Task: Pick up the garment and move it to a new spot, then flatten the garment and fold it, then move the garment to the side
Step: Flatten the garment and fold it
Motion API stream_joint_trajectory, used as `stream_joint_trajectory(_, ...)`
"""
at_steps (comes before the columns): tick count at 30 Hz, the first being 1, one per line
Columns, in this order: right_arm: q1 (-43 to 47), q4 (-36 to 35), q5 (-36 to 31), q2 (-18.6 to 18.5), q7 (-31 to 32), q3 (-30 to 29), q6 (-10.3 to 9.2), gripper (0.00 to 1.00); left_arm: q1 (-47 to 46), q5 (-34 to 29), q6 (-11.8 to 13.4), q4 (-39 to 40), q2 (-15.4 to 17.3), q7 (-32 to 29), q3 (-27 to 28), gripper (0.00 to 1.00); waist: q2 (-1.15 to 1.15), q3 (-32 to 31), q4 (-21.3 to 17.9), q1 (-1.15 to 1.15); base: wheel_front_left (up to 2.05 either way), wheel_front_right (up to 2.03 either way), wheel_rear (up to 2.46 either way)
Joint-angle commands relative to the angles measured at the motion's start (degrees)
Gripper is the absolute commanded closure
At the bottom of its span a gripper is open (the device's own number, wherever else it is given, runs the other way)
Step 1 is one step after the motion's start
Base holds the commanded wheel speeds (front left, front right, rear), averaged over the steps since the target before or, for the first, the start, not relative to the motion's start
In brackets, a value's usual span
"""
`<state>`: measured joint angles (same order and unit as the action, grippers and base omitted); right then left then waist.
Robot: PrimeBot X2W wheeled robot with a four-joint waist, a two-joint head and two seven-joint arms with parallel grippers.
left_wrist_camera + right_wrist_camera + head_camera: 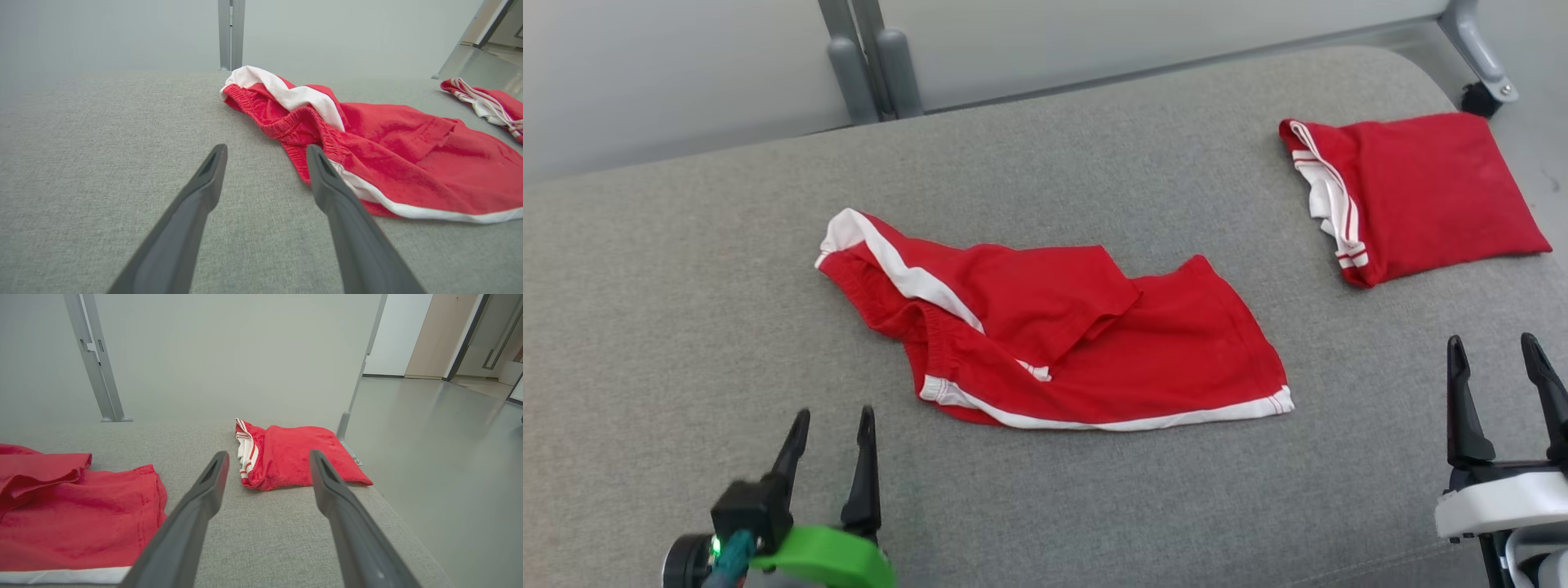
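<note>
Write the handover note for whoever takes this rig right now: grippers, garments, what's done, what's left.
Left gripper: open, empty, just short of the waistband of the red shorts.
Right gripper: open, empty, apart from both garments.
The red shorts lie loose in the middle of the grey padded surface, one flap doubled over, not flat.
Folded red garment: at the far right corner.
Done: shorts set down, it seems.
Left: flatten, fold, move aside.
</note>
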<state>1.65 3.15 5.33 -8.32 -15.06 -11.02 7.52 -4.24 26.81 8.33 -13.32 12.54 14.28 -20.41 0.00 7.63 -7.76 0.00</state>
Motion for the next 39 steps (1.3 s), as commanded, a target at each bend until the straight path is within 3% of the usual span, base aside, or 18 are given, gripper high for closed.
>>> stream_joint_trajectory(1,1.42,-0.41,-0.44,-0.39,-0.15,-0.49,-0.07,0.00,3.04,-1.45,0.27,1.45,1.06,0.54,0.33,0.00,0.00,-5.17,4.09,0.00,0.00,0.00,0.00)
stream_joint_trajectory(6,3.65,-0.30,-0.73,-0.75,-0.15,-1.40,-0.06,0.00,11.16,-4.84,0.10,7.07,-0.17,0.87,4.98,0.00,0.00,-7.35,6.00,0.00,0.00,0.00,0.00)
stream_joint_trajectory(8,4.37,0.42,-0.79,-0.68,-0.15,-1.26,-0.06,0.00,12.98,-6.15,-0.79,9.14,-2.21,0.88,7.84,0.00,0.00,-7.63,6.45,0.00,0.00,0.00,0.00)
stream_joint_trajectory(17,5.64,5.07,-1.44,1.08,-0.15,1.33,-0.07,0.00,17.17,-13.79,-9.20,9.63,-7.81,0.90,16.54,0.00,0.00,-8.51,7.19,0.00,0.00,0.00,0.00)
stream_joint_trajectory(24,4.37,6.21,-0.54,2.03,-0.15,3.01,-0.07,0.00,15.45,-16.40,-12.65,9.48,-9.25,0.92,18.81,0.00,0.00,-7.77,6.96,0.00,0.00,0.00,0.00)
stream_joint_trajectory(30,-0.91,8.05,3.85,-2.06,0.44,6.89,-0.07,0.00,10.30,-17.50,-13.98,10.24,-9.61,0.87,15.11,0.00,0.00,-3.80,5.65,0.00,0.00,0.00,0.00)
stream_joint_trajectory(35,-6.86,11.95,8.46,-8.96,12.25,15.03,-0.05,0.00,0.53,-18.69,-15.08,2.05,-9.38,-4.21,7.20,0.00,0.00,0.71,4.86,0.00,0.00,0.00,0.00)
stream_joint_trajectory(39,-10.01,15.02,12.08,-11.92,20.75,22.47,-0.03,0.00,-6.03,-18.31,-15.39,-3.31,-9.47,-8.90,3.65,0.00,0.00,3.53,4.42,0.00,0.00,0.00,0.00)
